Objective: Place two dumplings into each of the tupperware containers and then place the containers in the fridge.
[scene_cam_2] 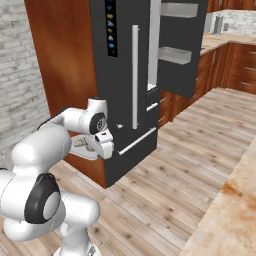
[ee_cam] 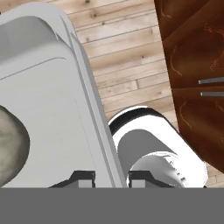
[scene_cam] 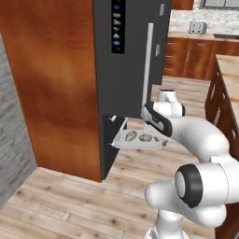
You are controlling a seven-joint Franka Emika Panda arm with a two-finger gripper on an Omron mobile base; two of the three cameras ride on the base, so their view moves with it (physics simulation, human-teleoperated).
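The gripper [ee_cam: 111,177] is clamped on the rim of a pale tupperware container [scene_cam: 122,140], its two dark fingertips [ee_cam: 85,178] standing either side of the thin wall in the hand view. The container is carried level above the wooden floor [scene_cam: 70,200], just in front of the dark fridge [scene_cam: 123,70], low beside its open door. Two dumplings [scene_cam: 131,136] lie side by side inside it, one of them close to the gripped rim
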